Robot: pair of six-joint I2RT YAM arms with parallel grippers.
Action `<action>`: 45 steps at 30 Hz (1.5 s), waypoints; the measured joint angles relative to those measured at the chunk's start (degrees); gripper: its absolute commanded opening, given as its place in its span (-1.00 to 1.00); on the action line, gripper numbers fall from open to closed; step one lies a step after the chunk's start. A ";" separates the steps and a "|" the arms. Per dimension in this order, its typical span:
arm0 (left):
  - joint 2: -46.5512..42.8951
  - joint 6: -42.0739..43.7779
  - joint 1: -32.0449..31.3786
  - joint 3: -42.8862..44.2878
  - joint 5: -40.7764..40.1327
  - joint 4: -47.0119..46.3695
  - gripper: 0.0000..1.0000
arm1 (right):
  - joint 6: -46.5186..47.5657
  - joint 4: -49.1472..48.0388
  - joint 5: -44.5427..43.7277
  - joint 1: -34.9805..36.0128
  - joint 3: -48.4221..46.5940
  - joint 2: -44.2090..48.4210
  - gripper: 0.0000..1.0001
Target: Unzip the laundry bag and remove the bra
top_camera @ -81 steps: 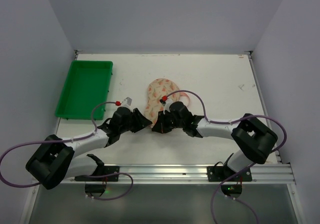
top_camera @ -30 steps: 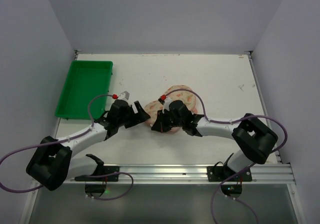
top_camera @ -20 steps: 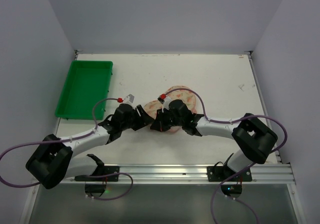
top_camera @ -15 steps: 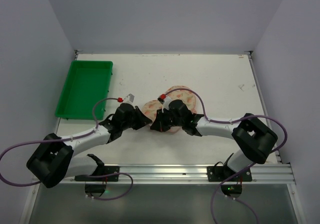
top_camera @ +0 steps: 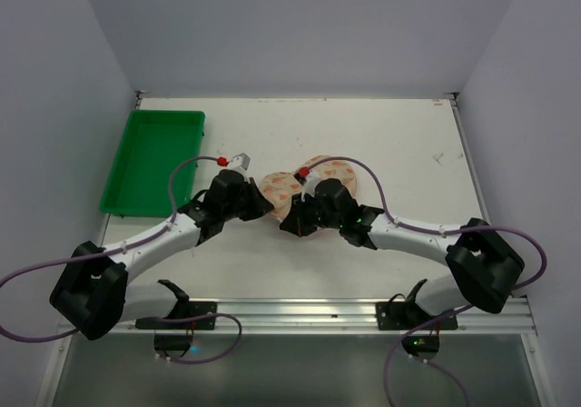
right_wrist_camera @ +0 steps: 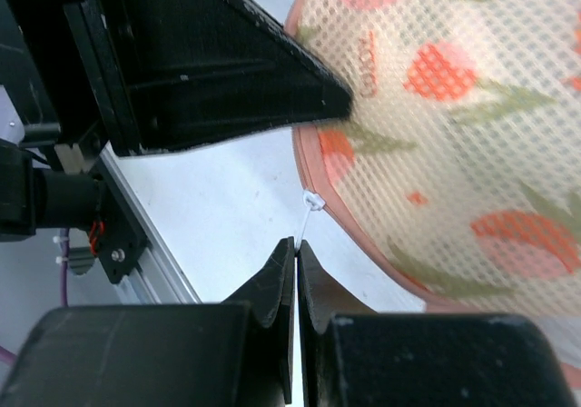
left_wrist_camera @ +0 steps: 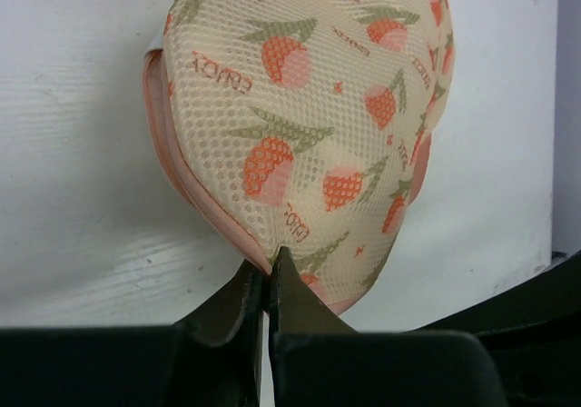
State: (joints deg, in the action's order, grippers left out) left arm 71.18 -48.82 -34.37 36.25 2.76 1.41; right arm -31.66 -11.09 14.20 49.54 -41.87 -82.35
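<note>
The laundry bag (top_camera: 313, 176), cream mesh with pink-red and green print and pink zip edging, lies at the table's middle between both grippers. It also shows in the left wrist view (left_wrist_camera: 309, 116) and in the right wrist view (right_wrist_camera: 454, 107). My left gripper (top_camera: 263, 205) is shut, pinching the bag's pink edge (left_wrist_camera: 269, 263). My right gripper (top_camera: 289, 223) is shut on the white zip pull (right_wrist_camera: 307, 214), which runs from the pink zip edging into my fingertips (right_wrist_camera: 297, 245). The bra is hidden.
A green rectangular tray (top_camera: 156, 159) stands at the back left. The white table (top_camera: 408, 153) has walls at its left, right and back. The metal rail (top_camera: 363, 309) runs along the near edge.
The bag has turned from lying lengthwise away from me to lying crosswise. My left gripper moved in and closed on its edge. My right arm rose a little, holding the zip pull.
</note>
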 measured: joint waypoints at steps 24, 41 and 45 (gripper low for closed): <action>7.74 16.02 5.49 6.36 0.22 5.18 0.67 | 3.13 3.63 1.99 0.24 -1.57 -2.56 -1.00; -6.60 -9.75 -2.91 -10.86 -1.77 -7.54 0.12 | -0.28 -0.92 2.91 0.33 -4.44 -8.92 -1.00; -4.37 -11.85 -3.54 -10.86 -3.13 -9.44 -0.48 | -0.28 -0.76 2.89 0.33 -4.44 -8.83 -1.00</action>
State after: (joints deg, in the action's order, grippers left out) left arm 66.81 -60.66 -37.91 25.39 -0.36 -8.03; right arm -31.94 -11.86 17.08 49.87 -46.30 -91.18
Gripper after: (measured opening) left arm 0.410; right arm 0.009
